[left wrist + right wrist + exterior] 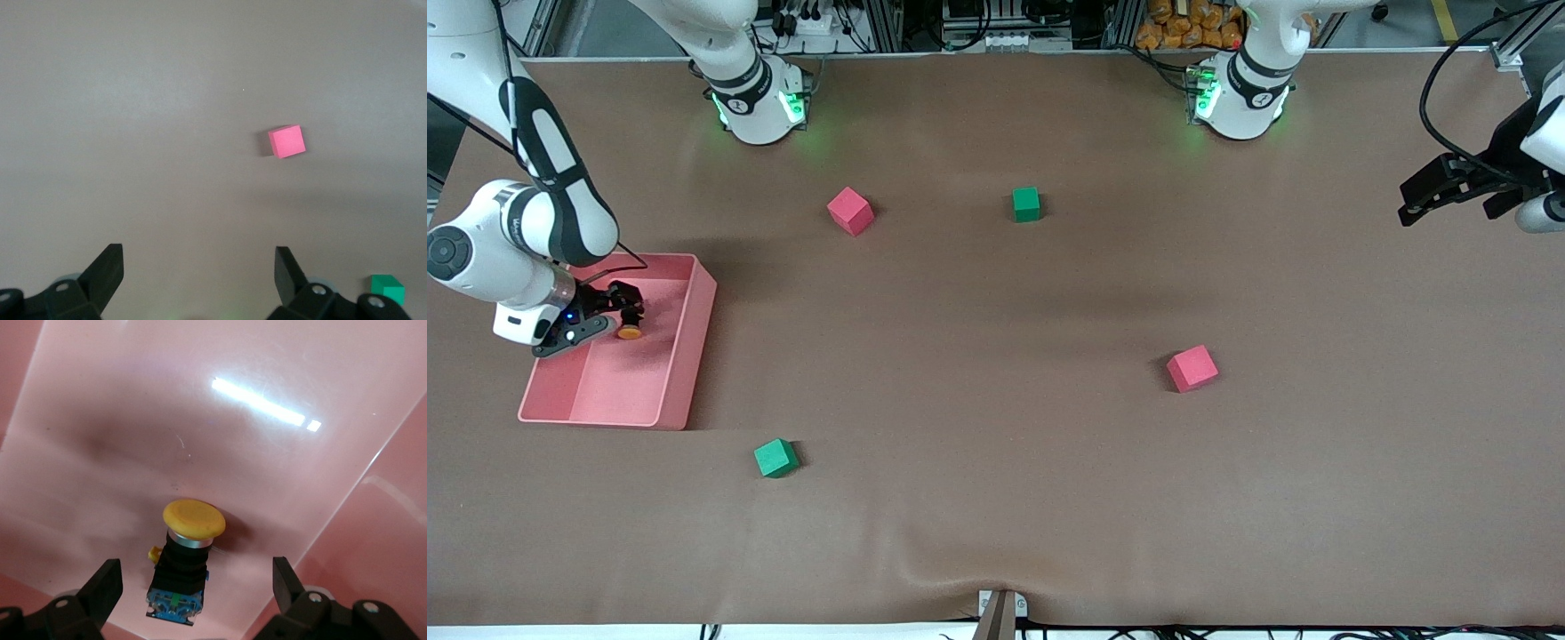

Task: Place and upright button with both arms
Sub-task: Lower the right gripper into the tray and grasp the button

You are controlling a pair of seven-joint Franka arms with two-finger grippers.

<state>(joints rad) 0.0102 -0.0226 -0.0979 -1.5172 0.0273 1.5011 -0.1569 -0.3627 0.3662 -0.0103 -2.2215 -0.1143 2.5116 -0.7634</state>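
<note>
Right gripper point(609, 322) is down in pink bin point(698, 338), jaws spread w/ gaps either side of button point(187, 567); bin walls hem it in at 9 and 12 o'clock, way out is up. Left gripper point(198, 277) waits over bare desk point(996, 498), jaws apart. Desk's middle lies free btwn red cubes point(850, 211) point(1192, 368) and green cubes point(1026, 204) point(775, 458).

No text, label or number can be read anywhere here. The white arm point(525, 222) over the pink tray point(694, 338) carries small dark lettering on its band, too small to make out.
</note>
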